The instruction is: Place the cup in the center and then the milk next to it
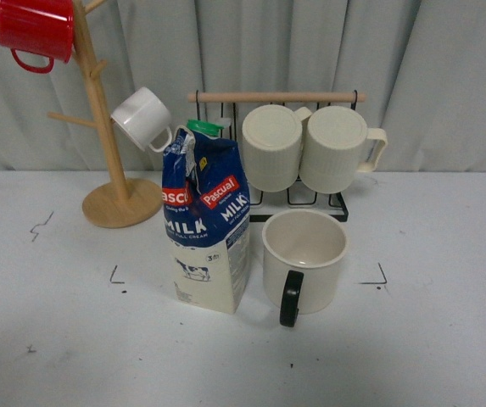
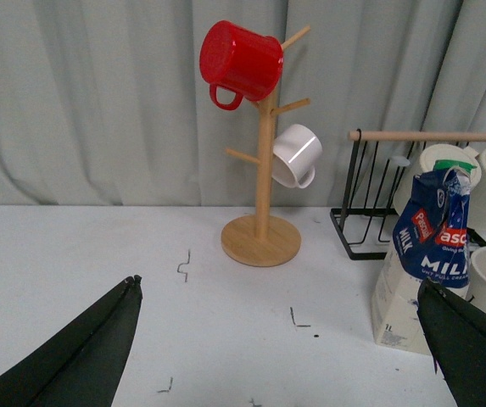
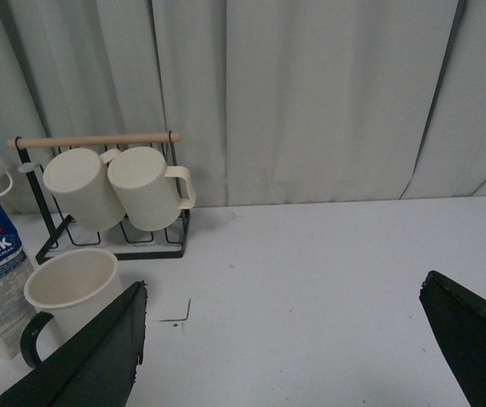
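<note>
Both grippers show only in their own wrist views. The left gripper (image 2: 281, 356) has its dark fingers spread wide at the lower corners of the frame, holding nothing; the right gripper (image 3: 298, 352) stands equally wide apart and empty. Neither arm appears in the front view.

The cup (image 1: 304, 261) stands upright at lower centre of the front view, black handle toward the camera, inside the black corner marks of the center (image 1: 141, 292). Just beside it on the left stands the milk carton (image 1: 205, 222), apparently not touching it. The carton's green cap is partly hidden.

Behind them, two ribbed cream mugs (image 1: 310, 146) hang on a black wire rack (image 1: 337, 203). A wooden mug tree (image 1: 107, 161) at upper left carries a red mug (image 1: 35, 30), cut off by the frame, and a small white cup (image 1: 143, 119). The white table (image 1: 446, 339) meets a pale grey curtain (image 1: 446, 68).
</note>
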Tool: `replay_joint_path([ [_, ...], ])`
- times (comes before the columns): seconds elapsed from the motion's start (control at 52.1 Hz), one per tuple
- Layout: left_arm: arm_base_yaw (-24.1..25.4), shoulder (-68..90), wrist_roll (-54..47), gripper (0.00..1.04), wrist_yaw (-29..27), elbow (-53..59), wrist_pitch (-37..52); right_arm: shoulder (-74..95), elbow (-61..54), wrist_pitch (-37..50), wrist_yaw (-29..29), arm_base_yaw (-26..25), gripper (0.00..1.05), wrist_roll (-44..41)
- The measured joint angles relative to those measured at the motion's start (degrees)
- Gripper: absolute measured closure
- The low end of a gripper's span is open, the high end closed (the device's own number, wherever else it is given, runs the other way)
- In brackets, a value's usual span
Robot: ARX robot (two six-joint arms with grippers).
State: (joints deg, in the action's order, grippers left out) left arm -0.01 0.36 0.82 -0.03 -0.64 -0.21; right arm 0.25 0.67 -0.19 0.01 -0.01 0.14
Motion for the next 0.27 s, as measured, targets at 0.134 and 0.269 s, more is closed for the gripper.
replay_joint_path([
  [0.134,0.0,0.0,0.0,0.07,0.0,0.0,0.0,0.0,0.0,0.0,0.0,0.0,0.06,0.0],
  [0.269,0.0,0.0,0.0,0.07,0.0,0.0,0.0,0.0,0.0,0.0,0.0,0.0,0.06,0.0],
])
